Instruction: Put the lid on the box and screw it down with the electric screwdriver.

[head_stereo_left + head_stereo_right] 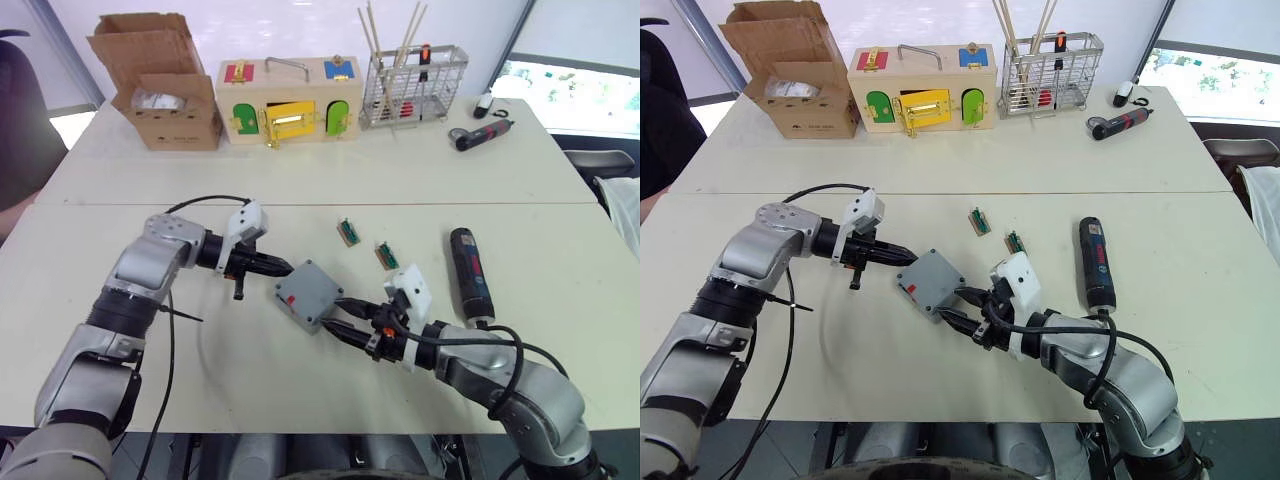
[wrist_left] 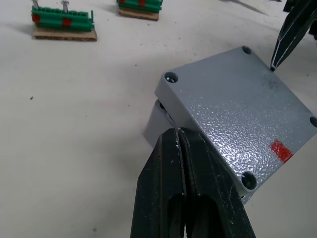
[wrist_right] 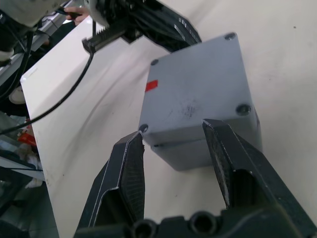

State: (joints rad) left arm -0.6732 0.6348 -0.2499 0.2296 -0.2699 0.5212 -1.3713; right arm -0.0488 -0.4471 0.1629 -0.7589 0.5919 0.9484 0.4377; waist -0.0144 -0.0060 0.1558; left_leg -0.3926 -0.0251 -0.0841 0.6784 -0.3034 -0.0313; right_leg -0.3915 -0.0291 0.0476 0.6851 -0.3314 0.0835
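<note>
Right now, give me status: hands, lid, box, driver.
Left hand shut, tips at the lid's edge. Right hand open at one side of the box. Lid sits on the box, screw holes empty. Electric screwdriver lies untouched on the table.

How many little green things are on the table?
2. One green piece lies just beyond the grey box; the other green piece sits beside it, nearer the black screwdriver. More could be hidden behind the arms.

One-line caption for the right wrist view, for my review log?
Right gripper, fingers open, faces a side of the grey box with its lid on; the left gripper meets the far edge.
</note>
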